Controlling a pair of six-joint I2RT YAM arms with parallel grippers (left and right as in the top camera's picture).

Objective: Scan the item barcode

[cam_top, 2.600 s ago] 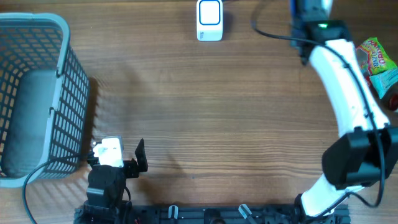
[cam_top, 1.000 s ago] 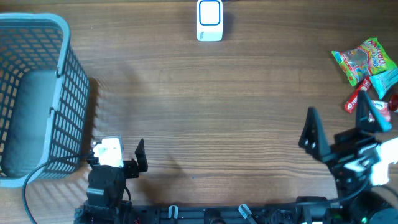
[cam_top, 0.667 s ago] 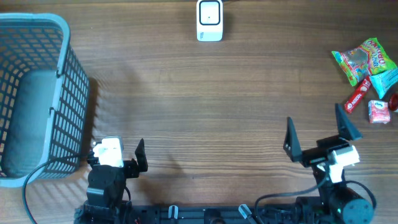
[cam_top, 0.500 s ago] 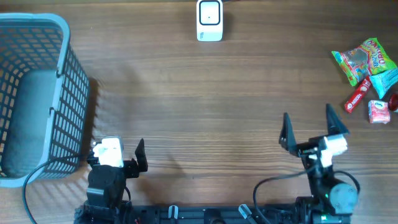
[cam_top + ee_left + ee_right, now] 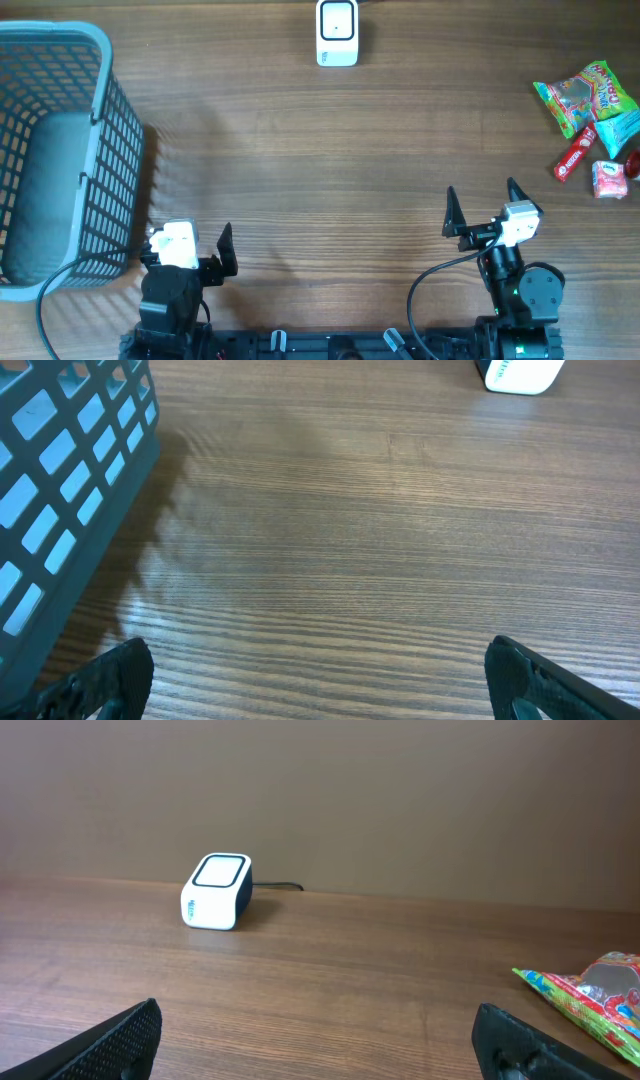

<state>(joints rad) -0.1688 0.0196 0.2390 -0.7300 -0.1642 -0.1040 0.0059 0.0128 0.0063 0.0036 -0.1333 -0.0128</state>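
The white barcode scanner [image 5: 337, 33] stands at the table's far edge, and shows small in the right wrist view [image 5: 217, 892]. The items lie in a cluster at the right edge: a colourful candy bag [image 5: 585, 95], a blue pack [image 5: 622, 128], a red bar [image 5: 573, 155] and a small pink cube [image 5: 608, 178]. My right gripper [image 5: 483, 200] stands open near the front edge, left of the cluster, holding nothing [image 5: 325, 1040]. My left gripper [image 5: 188, 242] rests open at the front left over bare wood [image 5: 320, 678].
A blue-grey mesh basket [image 5: 105, 130] fills the left side, its wall close to my left gripper [image 5: 60, 510]. The scanner's cable runs off the far edge. The candy bag's corner [image 5: 590, 995] shows at the right of the right wrist view.
The right arm has drawn back from the item cluster and swung left to the front edge, its gripper, nearly closed before, now open and empty. The left arm has not moved.
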